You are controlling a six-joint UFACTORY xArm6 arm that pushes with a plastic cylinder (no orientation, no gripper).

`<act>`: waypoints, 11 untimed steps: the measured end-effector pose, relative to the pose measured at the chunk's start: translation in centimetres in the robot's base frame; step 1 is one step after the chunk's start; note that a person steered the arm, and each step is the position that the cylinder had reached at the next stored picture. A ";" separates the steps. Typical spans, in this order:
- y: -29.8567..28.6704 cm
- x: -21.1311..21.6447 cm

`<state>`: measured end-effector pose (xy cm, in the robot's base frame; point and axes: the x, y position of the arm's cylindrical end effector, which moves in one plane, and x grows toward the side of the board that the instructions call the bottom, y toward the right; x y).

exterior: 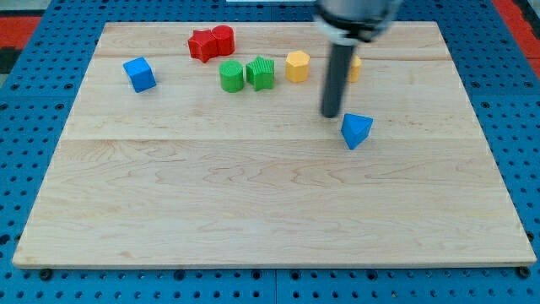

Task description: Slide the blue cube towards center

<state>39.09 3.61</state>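
The blue cube point(139, 74) sits near the board's top left. My tip point(330, 115) is right of the board's middle, far to the right of the blue cube. It stands just up and left of a blue triangular block point(356, 130), with a small gap between them.
Two red blocks point(210, 42) touch each other at the top. A green cylinder point(231, 75) and a green block point(261, 73) stand side by side below them. A yellow hexagon point(297, 65) is to their right. Another yellow block point(354, 67) is partly hidden behind my rod. The wooden board point(253, 211) lies on a blue pegboard.
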 end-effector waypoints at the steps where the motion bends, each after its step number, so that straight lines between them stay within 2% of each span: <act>1: -11.7 -1.1; 2: -20.2 -1.3; 3: -29.3 -4.8; 4: -33.9 -9.1; 6: -23.3 -8.8; 7: -20.3 -7.6; 9: -22.2 -5.7; 11: -20.2 3.1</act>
